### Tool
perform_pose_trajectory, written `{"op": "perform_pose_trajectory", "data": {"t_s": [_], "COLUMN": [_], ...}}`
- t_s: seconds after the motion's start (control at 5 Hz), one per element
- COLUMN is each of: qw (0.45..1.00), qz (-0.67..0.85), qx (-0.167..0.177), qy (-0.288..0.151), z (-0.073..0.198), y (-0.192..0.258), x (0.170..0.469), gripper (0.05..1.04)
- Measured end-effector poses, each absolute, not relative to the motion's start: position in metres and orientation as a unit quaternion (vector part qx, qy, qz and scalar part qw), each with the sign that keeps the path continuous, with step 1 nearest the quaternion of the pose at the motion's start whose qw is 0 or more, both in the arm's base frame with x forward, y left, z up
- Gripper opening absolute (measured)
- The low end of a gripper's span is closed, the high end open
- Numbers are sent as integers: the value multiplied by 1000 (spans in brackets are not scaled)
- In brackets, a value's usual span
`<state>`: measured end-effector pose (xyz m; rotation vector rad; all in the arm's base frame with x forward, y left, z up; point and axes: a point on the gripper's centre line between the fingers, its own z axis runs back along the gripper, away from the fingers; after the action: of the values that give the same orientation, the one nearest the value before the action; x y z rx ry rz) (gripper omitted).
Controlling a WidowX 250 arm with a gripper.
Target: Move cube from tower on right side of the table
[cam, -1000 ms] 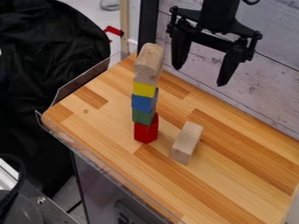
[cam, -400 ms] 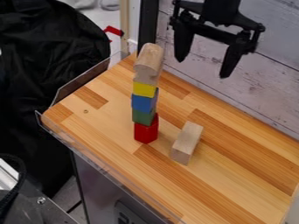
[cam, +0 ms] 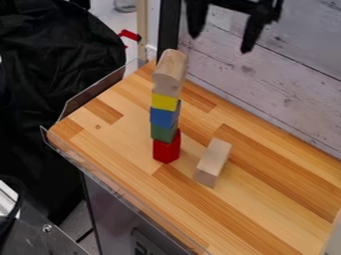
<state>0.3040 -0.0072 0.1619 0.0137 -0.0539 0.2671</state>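
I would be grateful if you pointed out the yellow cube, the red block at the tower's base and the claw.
Yellow cube [cam: 164, 102]: camera view, on its front face.
Red block [cam: 166, 150]: camera view, on its front side.
Claw [cam: 221, 41]: camera view, midway between its fingertips.

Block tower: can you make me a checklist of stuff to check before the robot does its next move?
1. Tower standing up: ok, it is upright on the table.
2. Tool open and empty: ok, its fingers are apart with nothing between them.
3. Tool at the top of the tower: not ok, it hangs off to one side, by the wall.
4. Yellow cube free to lift: not ok, plain wood is stacked on it.
5. Loose wooden block apart from the red cube: ok, there is a gap.
6. Which cube to take: cannot tell, no color is named.
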Motion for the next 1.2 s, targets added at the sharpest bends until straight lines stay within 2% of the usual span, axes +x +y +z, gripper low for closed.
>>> {"op": "perform_pose_trajectory", "data": {"t_s": [0.6, 0.8, 1.2], "qw": [981, 978, 977], "qz": [195, 210, 209], "qx": [-8, 1, -4], "qy": [-9, 5, 36], "z": [162, 162, 144], "y": [30, 32, 19], "x": [299, 294, 281], "gripper": [1000, 1000, 1000]}}
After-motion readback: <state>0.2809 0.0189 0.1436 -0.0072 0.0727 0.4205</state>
